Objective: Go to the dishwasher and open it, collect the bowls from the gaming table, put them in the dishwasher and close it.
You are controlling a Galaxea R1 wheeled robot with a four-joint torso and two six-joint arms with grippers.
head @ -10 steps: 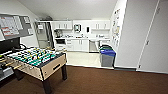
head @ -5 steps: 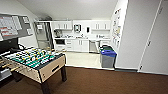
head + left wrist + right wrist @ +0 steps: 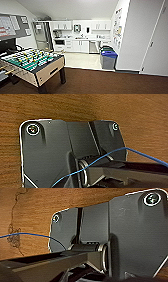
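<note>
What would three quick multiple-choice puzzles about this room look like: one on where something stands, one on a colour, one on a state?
1. Where does the table-football table stand in the head view?
A. near left, on the brown floor
B. inside the kitchen
C. against the right-hand door

2. What colour is the lid of the front bin?
A. red
B. blue
C. yellow

3. How is the steel-fronted dishwasher under the counter?
A. door dropped open
B. pulled out into the room
C. closed

Answers:
1 A: it fills the lower left corner, on brown flooring.
2 B: its lid is clearly blue.
3 C: its front sits level with the white cabinets beside it.
</note>
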